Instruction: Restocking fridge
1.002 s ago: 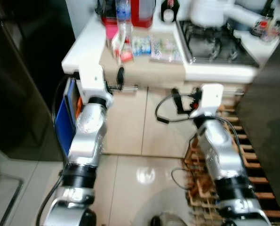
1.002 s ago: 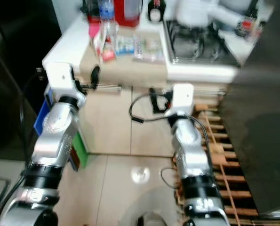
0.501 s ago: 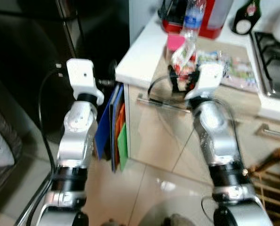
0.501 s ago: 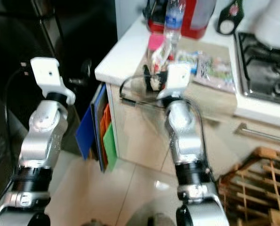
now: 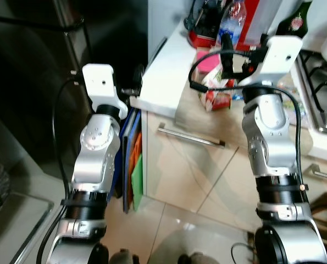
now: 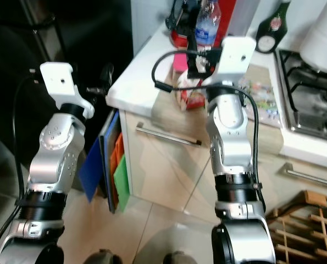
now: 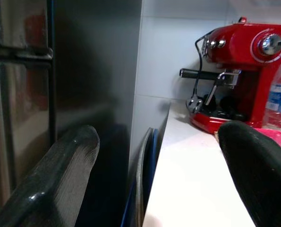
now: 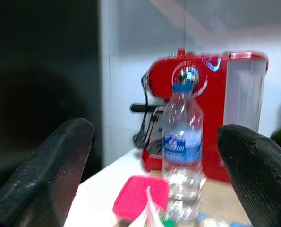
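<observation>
While the right gripper [image 8: 154, 161] is hanging wide open above the counter [image 5: 163, 77], its fingers [image 8: 55, 161] are framing the water bottle [image 8: 182, 137] dead ahead, and that looks like the item being lined up for the fridge. The bottle is standing upright near the back of the counter, cap at twelve o'clock, long axis vertical, with the red coffee machine [image 8: 211, 94] close behind it and a pink lid [image 8: 141, 196] lying in front at about seven o'clock in the wrist view. To do this reach well, I would say the arm is needing to go in level, keeping the jaws spread until the fingers are passing either side of the label, then squeezing at mid-body so a tall, light bottle is not tipping. The snack packs [image 5: 218, 96] at the counter's near edge are crowding the approach, so coming in above them seems wise. Over at nine o'clock, the left gripper [image 7: 154, 189] is also open and holding nothing, hovering at the counter's corner beside the dark steel fridge [image 7: 60, 94], whose door is looking closed. That door is going to need opening before anything goes in, and the left arm is looking well placed for it. A green bottle [image 6: 273, 25] is standing further along by the hob [image 6: 311, 104], well apart from the target.
</observation>
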Controlling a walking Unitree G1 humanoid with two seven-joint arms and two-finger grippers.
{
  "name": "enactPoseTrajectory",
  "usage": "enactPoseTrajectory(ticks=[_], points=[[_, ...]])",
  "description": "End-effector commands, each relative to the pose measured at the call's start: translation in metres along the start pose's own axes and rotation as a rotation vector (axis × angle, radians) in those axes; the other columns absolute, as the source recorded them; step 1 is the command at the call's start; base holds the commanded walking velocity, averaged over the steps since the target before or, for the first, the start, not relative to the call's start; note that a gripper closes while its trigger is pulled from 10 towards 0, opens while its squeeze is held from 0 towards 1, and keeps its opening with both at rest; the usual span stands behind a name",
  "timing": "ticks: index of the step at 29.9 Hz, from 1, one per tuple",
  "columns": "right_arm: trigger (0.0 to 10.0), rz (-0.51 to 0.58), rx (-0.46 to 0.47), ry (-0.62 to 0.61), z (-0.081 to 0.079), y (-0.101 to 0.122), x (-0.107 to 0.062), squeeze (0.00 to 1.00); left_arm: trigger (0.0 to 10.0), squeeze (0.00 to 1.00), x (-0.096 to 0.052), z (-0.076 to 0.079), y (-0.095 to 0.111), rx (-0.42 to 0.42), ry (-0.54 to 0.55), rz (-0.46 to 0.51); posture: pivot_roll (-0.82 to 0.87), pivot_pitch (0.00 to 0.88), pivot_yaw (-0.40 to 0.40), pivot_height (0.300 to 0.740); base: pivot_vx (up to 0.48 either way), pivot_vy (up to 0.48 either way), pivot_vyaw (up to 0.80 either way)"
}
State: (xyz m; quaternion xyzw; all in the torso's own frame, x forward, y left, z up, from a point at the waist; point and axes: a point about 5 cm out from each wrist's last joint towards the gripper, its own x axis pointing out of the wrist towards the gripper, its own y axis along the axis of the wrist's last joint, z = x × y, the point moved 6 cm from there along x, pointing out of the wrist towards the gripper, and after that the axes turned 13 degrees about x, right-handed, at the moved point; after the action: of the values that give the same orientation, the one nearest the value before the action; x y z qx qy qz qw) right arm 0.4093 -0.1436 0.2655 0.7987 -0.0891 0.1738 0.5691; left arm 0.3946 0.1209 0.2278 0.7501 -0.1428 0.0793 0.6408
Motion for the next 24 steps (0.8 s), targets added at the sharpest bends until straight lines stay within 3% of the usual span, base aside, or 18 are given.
enactPoseTrajectory(ticks=[1, 6, 12, 24], points=[[10.0, -0.01, 0.001, 0.004, 0.0, 0.005, 0.006, 0.0, 10.0, 0.0, 0.0, 0.001, 0.001, -0.005, -0.014, 0.0, -0.04, 0.009, -0.004, 0.74, 0.0, 0.0, 0.0], [10.0, -0.064, -0.009, -0.007, 0.007, -0.006, 0.01, 0.0, 10.0, 0.0, 0.0, 0.0, -0.001, -0.009, -0.014, -0.007, -0.03, 0.012, -0.006, 0.74, 0.0, 0.0, 0.0], [10.0, -0.136, -0.026, 0.027, 0.003, -0.019, 0.017, 0.0, 10.0, 0.0, -0.005, 0.0, -0.005, -0.024, -0.009, -0.028, -0.02, 0.035, -0.015, 0.74, 0.0, 0.0, 0.0], [10.0, -0.152, -0.068, 0.002, 0.011, -0.023, 0.031, 0.0, 10.0, 0.0, -0.016, -0.009, -0.009, -0.014, 0.016, -0.06, 0.02, 0.096, -0.028, 0.74, 0.0, 0.0, 0.0]])
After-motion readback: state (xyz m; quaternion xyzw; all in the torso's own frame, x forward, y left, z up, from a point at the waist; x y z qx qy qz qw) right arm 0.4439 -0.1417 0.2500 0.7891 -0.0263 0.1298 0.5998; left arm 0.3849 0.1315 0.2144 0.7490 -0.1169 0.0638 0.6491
